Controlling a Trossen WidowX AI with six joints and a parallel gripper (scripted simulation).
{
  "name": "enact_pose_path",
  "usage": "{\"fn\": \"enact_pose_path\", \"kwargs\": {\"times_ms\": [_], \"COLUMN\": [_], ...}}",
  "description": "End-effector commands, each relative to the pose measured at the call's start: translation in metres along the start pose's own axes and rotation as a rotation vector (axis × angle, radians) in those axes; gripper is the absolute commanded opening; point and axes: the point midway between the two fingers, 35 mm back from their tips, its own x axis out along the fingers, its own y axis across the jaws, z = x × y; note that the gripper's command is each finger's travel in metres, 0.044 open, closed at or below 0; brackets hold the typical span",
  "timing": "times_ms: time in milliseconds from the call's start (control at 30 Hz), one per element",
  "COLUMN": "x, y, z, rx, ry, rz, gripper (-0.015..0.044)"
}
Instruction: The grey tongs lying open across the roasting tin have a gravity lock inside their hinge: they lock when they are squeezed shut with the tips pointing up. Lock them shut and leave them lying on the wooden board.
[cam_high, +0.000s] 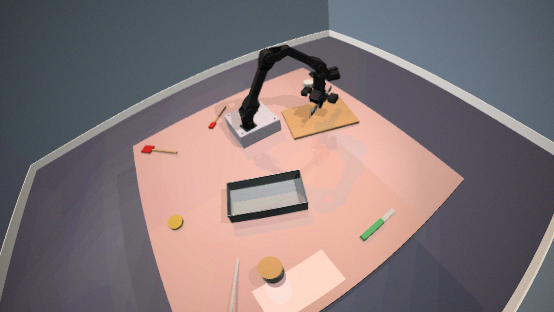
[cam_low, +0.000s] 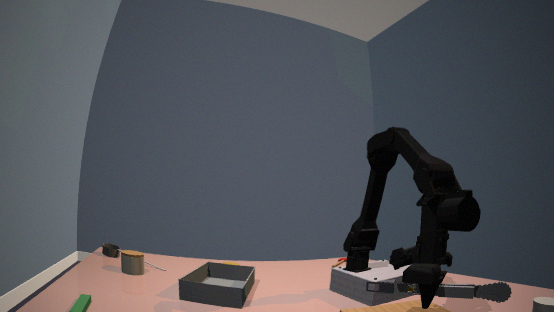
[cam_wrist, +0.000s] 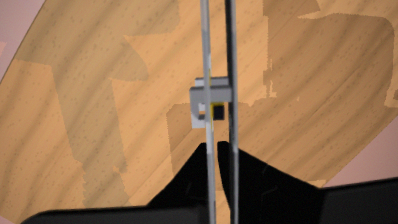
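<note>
The grey tongs (cam_high: 313, 112) (cam_low: 460, 291) (cam_wrist: 207, 50) lie roughly level in my gripper (cam_low: 426, 300) (cam_wrist: 213, 150), which is shut on them. In the wrist view their two arms run almost parallel with a narrow gap, and the hinge block with a yellow and black part shows between them. The exterior view shows their scalloped end pointing right. They are low over the wooden board (cam_high: 300, 127) (cam_wrist: 160, 20); whether any part touches it I cannot tell. Whether the lock is engaged does not show. The roasting tin (cam_high: 270, 212) (cam_low: 210, 294) has nothing across it.
The arm's grey base (cam_high: 262, 134) stands beside the board. A white round object (cam_high: 307, 82) (cam_low: 544, 304) is behind the board. A lidded pot (cam_high: 270, 268) (cam_low: 132, 263), a green-handled tool (cam_high: 372, 229), a yellow disc (cam_high: 175, 222) and two red-headed tools lie farther away.
</note>
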Motion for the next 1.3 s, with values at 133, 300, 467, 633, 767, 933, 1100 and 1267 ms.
{"fn": "enact_pose_path", "kwargs": {"times_ms": [133, 300, 467, 633, 767, 933, 1100, 1267], "x": [0.0143, 0.0166, 0.0143, 0.0143, 0.0143, 0.0143, 0.0143, 0.0096], "y": [-0.0009, -0.0011, -0.0014, -0.0014, -0.0014, -0.0014, -0.0014, -0.001], "z": [0.0027, 0.003, 0.0018, 0.0018, 0.0018, 0.0018, 0.0018, 0.0079], "rx": [-0.005, -0.005, 0.0, 0.0, 0.0, 0.0, 0.0, 0.0], "ry": [-0.005, -0.005, -0.002, -0.002, -0.002, -0.002, -0.002, -0.002], "rz": [0.002, 0.002, -0.002, -0.002, -0.002, -0.002, -0.002, -0.001], "gripper": [-0.015, -0.015, -0.0045, 0.0086, 0.0191, 0.0323, 0.044, 0.044]}}
